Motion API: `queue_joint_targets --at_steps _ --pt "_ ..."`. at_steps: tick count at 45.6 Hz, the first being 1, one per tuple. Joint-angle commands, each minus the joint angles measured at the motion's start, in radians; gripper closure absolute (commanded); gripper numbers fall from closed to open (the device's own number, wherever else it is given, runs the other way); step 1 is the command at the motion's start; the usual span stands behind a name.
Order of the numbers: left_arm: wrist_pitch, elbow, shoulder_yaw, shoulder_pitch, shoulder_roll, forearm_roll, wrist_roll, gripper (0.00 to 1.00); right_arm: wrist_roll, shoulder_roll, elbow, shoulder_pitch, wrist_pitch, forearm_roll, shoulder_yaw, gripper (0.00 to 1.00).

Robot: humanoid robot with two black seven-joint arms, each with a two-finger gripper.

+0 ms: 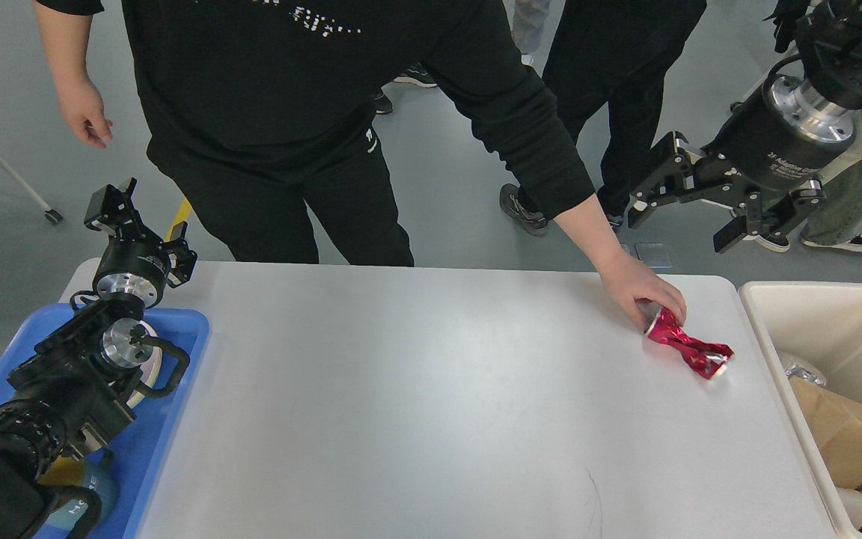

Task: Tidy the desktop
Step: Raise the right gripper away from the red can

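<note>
My left arm lies low over the blue tray (pixel 176 329), its left gripper (pixel 111 203) seemingly parted, while the empty right gripper (pixel 689 217) hangs spread above the desktop (pixel 416 389), near a person's hand (pixel 637 288) touching a crushed red can (pixel 689 348).

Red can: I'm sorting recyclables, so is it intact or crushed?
Crushed. The can lies on its side on the desktop, body twisted and flattened, with a person's hand on one end.
</note>
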State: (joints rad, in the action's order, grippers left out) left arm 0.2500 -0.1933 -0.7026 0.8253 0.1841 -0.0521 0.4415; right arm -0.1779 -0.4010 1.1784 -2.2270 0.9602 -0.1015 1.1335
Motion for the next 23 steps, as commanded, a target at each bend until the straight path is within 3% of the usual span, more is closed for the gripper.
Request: queue_joint_targets --at_steps 1,23 --pt "0.0 0.0 0.0 0.0 0.0 0.0 0.0 0.04 0.0 -0.002 -0.002 0.009 0.0 0.005 0.002 0.0" --pt "0.0 0.0 0.0 0.0 0.0 0.0 0.0 0.04 -0.002 -0.022 -0.014 0.115 0.0 0.014 0.028 0.0"
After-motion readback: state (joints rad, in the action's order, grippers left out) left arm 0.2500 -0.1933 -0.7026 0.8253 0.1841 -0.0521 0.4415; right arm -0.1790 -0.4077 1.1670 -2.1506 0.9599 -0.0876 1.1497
